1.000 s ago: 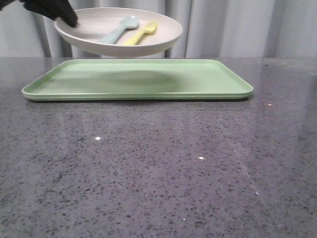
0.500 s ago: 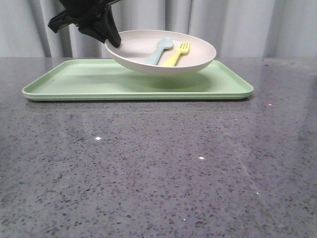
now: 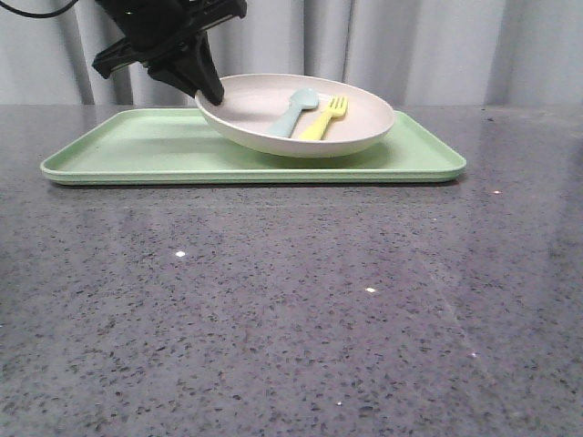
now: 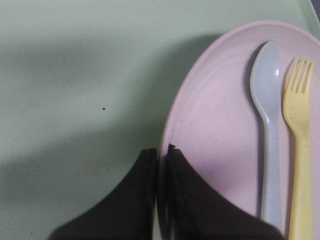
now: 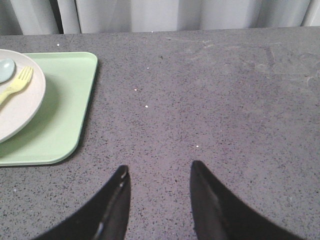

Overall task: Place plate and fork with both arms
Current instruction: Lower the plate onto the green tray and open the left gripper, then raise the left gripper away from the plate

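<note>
Plate (image 3: 351, 123) lowered onto tray (image 3: 118, 150), left hand (image 3: 208, 91) gripping rim

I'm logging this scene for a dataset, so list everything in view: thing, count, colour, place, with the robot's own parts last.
plate: 1, pale pinkish-beige, on the tray's right half, rim pinched by the left gripper
fork: 1, yellow, lying in the plate, right of the spoon
spoon: 1, pale blue-green, lying in the plate
tray: 1, light green, far on the table
table: 1, speckled grey
curtain: 1, pale grey, behind
left gripper: 1, black, shut on the plate
right gripper: 1, black, open over bare table
</note>
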Controlling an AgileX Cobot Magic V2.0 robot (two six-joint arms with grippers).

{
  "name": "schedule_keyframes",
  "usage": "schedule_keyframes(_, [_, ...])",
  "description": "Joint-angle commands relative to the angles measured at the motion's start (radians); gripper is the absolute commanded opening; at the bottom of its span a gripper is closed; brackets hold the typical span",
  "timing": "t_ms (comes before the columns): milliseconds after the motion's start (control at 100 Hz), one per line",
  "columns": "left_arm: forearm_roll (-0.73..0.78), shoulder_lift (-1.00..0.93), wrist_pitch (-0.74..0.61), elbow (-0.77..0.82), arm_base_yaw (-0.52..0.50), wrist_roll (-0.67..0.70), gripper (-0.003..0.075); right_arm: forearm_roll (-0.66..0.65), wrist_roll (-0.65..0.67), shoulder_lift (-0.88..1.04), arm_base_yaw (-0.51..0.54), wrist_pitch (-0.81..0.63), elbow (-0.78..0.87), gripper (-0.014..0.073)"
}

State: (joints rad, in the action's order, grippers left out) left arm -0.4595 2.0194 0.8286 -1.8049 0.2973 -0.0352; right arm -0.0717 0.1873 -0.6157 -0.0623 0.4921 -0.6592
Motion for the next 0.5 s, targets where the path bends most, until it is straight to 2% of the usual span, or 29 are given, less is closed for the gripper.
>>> schedule_keyframes(0, [-0.041, -0.062, -0.036, -0.039, 0.007, 0.016, 0.0029, -0.006, -0.010, -0.007, 0.007, -0.067, -0.027, 0.0311])
schedule_keyframes(250, [-0.041, -0.062, -0.017, -0.039, 0.007, 0.016, 0.0223, -0.006, -0.010, -0.007, 0.007, -0.067, -0.027, 0.0311])
schedule_keyframes(490, [-0.035, -0.078, 0.010, -0.039, 0.003, 0.016, 0.0244, -0.006, -0.010, -0.007, 0.007, -0.079, -0.027, 0.0311])
